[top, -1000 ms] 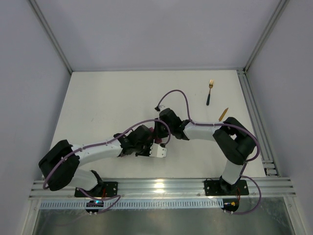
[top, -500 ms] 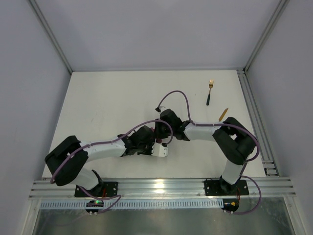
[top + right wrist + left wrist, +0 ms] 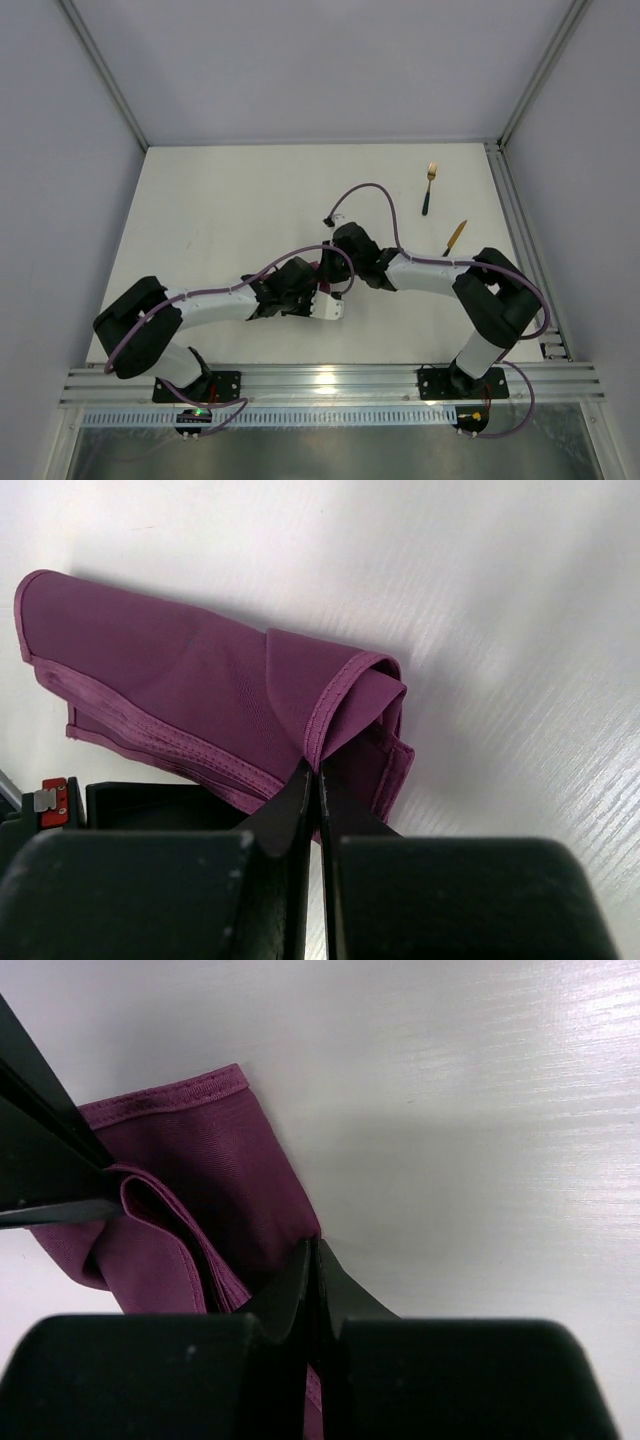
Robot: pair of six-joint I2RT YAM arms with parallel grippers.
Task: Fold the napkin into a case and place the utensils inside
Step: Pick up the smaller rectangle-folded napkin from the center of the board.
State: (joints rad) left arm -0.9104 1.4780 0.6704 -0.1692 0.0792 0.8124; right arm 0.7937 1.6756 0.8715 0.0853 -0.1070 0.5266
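Observation:
The magenta-purple napkin [image 3: 170, 695] lies folded into a small bundle on the white table, mostly hidden under both wrists in the top view [image 3: 322, 289]. My left gripper [image 3: 312, 1252] is shut on one edge of the napkin [image 3: 200, 1175]. My right gripper [image 3: 318, 768] is shut on a folded hem at the other end. The two grippers meet at the table's middle, left [image 3: 312, 284] and right [image 3: 330, 270]. The gold fork [image 3: 430, 186] and the gold-bladed knife [image 3: 455, 237] lie apart at the right rear, untouched.
The white table [image 3: 220, 210] is walled by grey panels and aluminium rails. A rail [image 3: 525, 250] runs along the right edge near the knife. The purple cables [image 3: 365, 190] loop above both wrists.
My right arm's elbow has swung to the right, uncovering more of the knife. My left arm has shifted slightly right. My left gripper has closed on the napkin at the middle; my right stays shut on it.

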